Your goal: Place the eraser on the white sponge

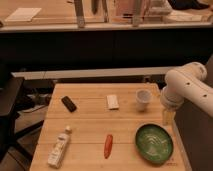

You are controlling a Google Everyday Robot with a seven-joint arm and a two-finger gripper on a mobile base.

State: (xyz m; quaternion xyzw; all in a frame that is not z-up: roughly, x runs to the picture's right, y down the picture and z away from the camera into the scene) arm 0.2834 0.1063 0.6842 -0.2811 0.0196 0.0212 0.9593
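Wooden planks made up the table [90, 125], and the things on it lay spread out, none touching another. The eraser [69, 103], black and flat, lay at a slant on the far left part, with nothing holding it. The sponge [113, 101], a white pad, sat flat near the far middle, well to the eraser's right with bare wood between them. Just right of the sponge stood a white cup [143, 99], upright. Nearer the camera lay a pale bottle [59, 147] on its side at the left, an orange-red stick [108, 145] in the middle and a green plate [154, 144] at the right.

The gripper [169, 117] hung under the white arm [187, 87] at the table's right edge, beside the cup and beyond the plate's far side. Whether it was open or closed could not be told. It seemed parked off to the side so that the whole top stayed in reach and in sight.

The task looked not yet begun, as the eraser was ungrasped and well apart from the gripper. The first reach would likely have to cross the table past the cup, and the eraser's slant would call for a turned wrist. Since the sponge was small and the cup close by it, setting the eraser down squarely risked a nudge to the cup
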